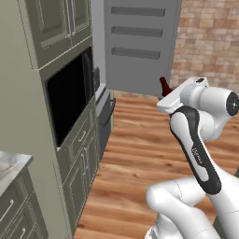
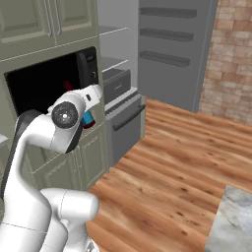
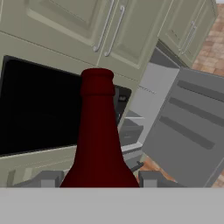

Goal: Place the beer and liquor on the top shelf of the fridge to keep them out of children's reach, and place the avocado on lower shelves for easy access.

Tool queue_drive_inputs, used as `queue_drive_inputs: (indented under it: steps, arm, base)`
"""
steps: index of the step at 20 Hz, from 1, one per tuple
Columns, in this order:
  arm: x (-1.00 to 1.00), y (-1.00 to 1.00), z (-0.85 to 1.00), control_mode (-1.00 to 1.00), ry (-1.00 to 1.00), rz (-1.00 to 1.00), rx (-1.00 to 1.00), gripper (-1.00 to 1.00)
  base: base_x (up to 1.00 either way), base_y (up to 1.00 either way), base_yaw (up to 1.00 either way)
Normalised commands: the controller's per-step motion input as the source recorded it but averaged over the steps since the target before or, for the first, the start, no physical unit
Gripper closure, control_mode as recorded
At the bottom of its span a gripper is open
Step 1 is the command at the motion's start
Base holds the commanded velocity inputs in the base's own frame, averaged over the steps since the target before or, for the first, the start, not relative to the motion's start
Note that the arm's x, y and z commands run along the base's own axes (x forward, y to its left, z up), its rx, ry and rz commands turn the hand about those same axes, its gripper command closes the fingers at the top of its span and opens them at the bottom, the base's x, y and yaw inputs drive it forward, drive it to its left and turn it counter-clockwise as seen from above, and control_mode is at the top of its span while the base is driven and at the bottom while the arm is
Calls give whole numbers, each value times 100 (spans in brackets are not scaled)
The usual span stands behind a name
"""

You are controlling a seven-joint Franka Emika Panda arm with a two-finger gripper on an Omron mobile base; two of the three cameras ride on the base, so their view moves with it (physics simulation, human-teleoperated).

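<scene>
- Left base view: the arm's hand sits at two o'clock, with a dark red bottle [image 1: 164, 87] poking out beyond it, in front of the open fridge door [image 1: 140, 46].
- Right base view: the fridge [image 2: 115, 83] stands open at twelve o'clock, drawer box [image 2: 116, 83] showing.
- Hand view: the gripper [image 3: 99, 178] has its fingers closed partway around the bottle [image 3: 99, 135], which rises at six o'clock, before the black microwave [image 3: 39, 109].
</scene>
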Motion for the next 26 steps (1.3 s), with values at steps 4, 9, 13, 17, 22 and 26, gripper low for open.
queue_drive_inputs:
  steps: [4,9,13,17,22,26]
  arm:
    - [0,0,0,100,0,0,0,100]
    - [0,0,0,100,0,0,0,100]
    - [0,0,0,100,0,0,0,100]
    - [0,0,0,100,0,0,0,100]
    - [0,0,0,100,0,0,0,100]
    - [0,0,0,100,0,0,0,100]
  base:
    - [100,-2,-3]
    - [100,0,0]
    - [100,0,0]
    - [100,0,4]
    - [92,0,24]
    - [70,-1,33]
